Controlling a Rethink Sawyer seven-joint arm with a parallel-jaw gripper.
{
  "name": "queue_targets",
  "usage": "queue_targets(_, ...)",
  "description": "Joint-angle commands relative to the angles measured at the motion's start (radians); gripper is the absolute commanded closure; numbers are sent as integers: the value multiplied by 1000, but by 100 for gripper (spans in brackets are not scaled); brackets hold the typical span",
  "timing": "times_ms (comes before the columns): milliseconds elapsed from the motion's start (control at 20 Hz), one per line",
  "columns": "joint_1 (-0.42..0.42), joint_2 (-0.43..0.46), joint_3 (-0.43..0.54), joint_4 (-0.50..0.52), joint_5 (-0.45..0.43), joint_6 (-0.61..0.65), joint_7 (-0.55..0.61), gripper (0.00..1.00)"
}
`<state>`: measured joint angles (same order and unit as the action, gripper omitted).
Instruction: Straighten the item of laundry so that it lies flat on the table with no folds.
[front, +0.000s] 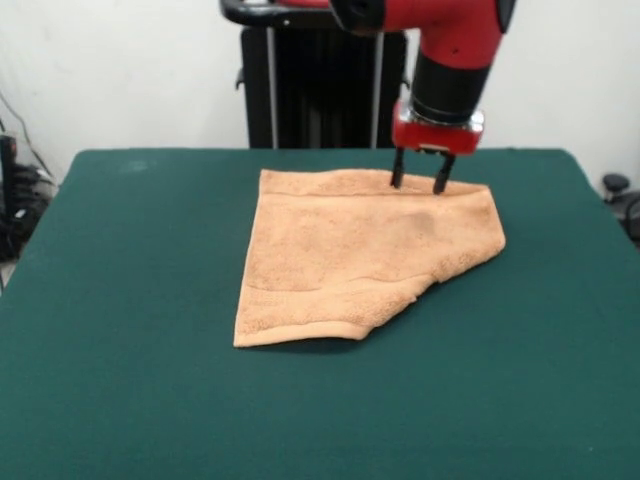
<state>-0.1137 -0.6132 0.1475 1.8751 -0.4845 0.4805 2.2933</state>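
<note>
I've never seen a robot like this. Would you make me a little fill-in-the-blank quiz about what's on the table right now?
1. The towel lies on a table covered in dark ____ cloth.
2. The pincer has its two fingers apart at the towel's ____ edge, the one toward the wall.
3. The arm above the pincer is mostly ____ in colour.
4. The towel is not yet flat: one corner is ____ over.

Missing words: green; far; red; folded

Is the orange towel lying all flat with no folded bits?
No, the towel has a corner folded over itself on the picture's right, leaving a slanted edge on the green table.
</note>
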Motion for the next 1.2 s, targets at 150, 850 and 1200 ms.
queue_targets(150,-28,-83,158,-96,86,231,-124,0)
queue_targets(850,-319,138,433,-253,25,153,-380,0)
queue_targets(1200,-419,181,528,-247,-6,177,-373,0)
